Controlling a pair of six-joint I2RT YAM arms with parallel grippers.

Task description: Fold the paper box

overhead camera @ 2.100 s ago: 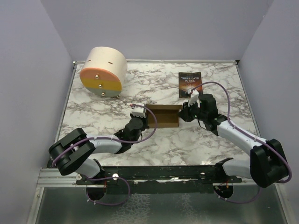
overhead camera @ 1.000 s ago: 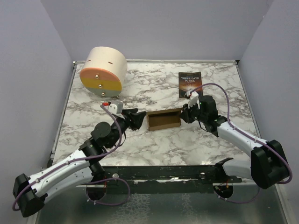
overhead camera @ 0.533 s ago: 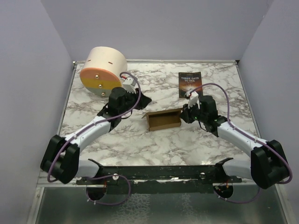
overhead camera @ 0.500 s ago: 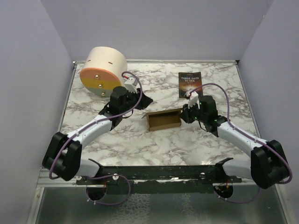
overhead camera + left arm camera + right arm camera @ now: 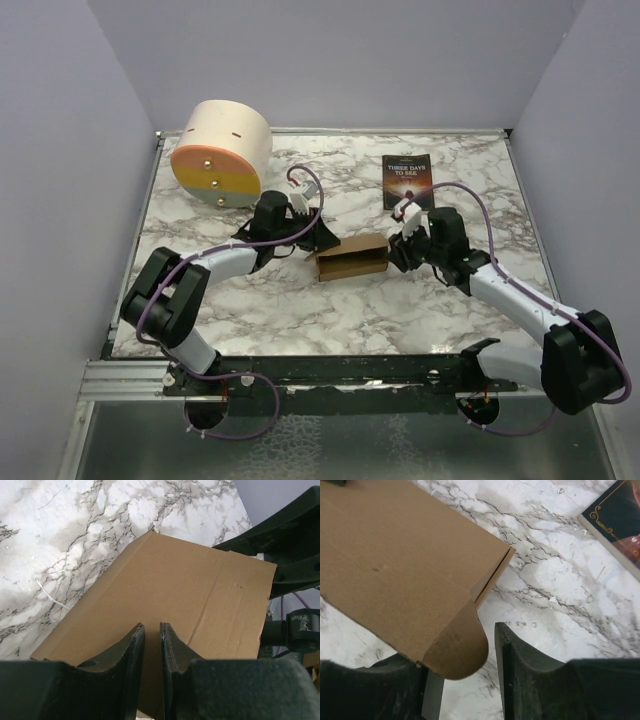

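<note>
Paper box (image 5: 352, 258) between right pincer (image 5: 465, 660), released astride its tab, and left pincer (image 5: 151, 627), nearly clenched, grip unclear.

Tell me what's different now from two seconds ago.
The left gripper left the left end of the paper box, swung out toward the cylinder and came back; it now sits over the lid, jaws nearly together. The box, open-topped before, is now partly closed. The right gripper stayed at the right end, jaws apart beside a rounded tab. The book and cylinder are unmoved.
</note>
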